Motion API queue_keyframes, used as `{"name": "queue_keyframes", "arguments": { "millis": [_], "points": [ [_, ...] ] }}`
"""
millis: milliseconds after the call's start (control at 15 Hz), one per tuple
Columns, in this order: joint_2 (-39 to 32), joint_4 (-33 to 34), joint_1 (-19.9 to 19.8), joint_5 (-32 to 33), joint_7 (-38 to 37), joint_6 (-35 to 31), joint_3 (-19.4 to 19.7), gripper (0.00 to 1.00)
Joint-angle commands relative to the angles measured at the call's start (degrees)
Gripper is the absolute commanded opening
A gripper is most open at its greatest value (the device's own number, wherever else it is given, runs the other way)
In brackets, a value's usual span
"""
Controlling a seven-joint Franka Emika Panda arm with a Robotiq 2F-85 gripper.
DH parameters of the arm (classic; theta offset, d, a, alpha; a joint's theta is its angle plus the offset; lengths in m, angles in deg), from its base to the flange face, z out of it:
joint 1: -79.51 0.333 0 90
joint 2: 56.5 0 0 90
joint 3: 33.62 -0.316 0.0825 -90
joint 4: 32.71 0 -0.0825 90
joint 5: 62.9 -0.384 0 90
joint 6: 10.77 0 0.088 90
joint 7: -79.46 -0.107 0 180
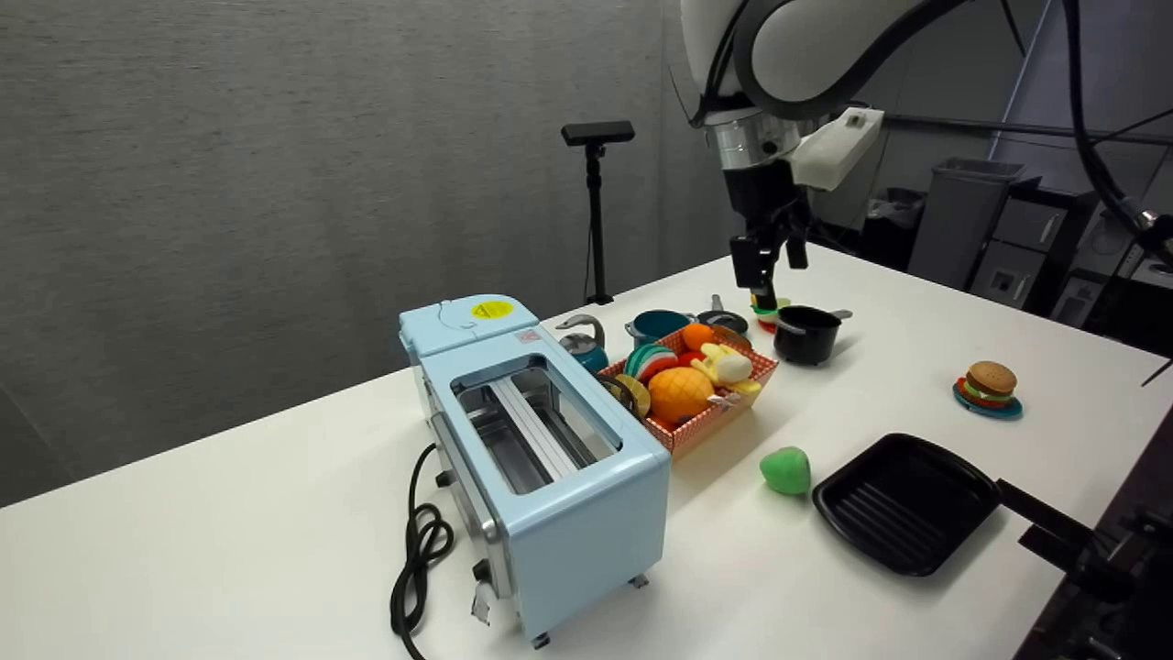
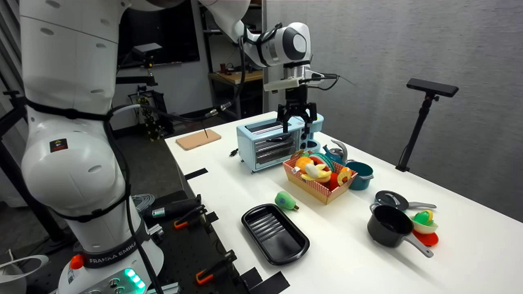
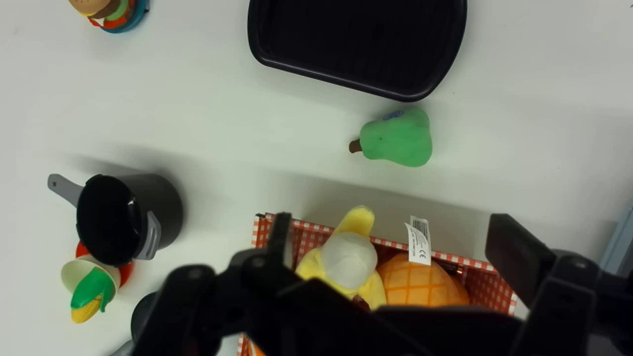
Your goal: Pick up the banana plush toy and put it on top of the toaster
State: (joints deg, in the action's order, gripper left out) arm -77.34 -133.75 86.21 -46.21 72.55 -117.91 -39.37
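Note:
The banana plush toy (image 1: 727, 367) is yellow with a white middle and lies on top of other toy fruit in a red-checked basket (image 2: 304, 185). It also shows in an exterior view (image 2: 316, 173) and in the wrist view (image 3: 347, 259), one yellow end sticking out over the rim. The pale blue toaster (image 1: 591, 550) stands beside the basket, with its slotted top bare; it also shows in an exterior view (image 2: 246, 149). My gripper (image 2: 296, 128) is open and empty, well above the table. In the wrist view its spread fingers (image 3: 390, 237) frame the basket, which the gripper partly hides.
A green pear toy (image 3: 398, 138) and black grill pan (image 2: 276, 234) lie near the basket. A black pot (image 2: 390, 224), lidded pan (image 2: 390, 200), teal pot (image 2: 359, 175) and kettle (image 2: 337, 153) stand around it. A burger toy (image 1: 990, 383) and toaster cord (image 1: 422, 550) lie on the table.

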Motion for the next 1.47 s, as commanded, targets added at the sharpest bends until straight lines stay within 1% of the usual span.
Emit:
{"name": "queue_keyframes", "arguments": {
  "millis": [0,333,400,533,800,1000,1400],
  "points": [
    [-0.2,0.1,0.8,-0.4,0.2,0.1,1.0,1.0],
    [-0.3,0.1,0.9,-0.3,0.2,0.1,1.1,1.0],
    [0.1,-0.6,0.8,0.1,0.3,-2.3,1.1,1.0],
    [-0.8,-0.4,0.5,0.3,1.3,-4.8,1.2,1.0],
    [-4.5,1.3,0.1,0.0,3.8,-10.5,1.6,1.0],
    [-7.8,3.0,-0.2,-0.5,6.4,-13.0,1.9,1.0],
    [-13.3,7.0,-1.7,-3.1,11.5,-13.4,2.3,1.0]
  ]
}}
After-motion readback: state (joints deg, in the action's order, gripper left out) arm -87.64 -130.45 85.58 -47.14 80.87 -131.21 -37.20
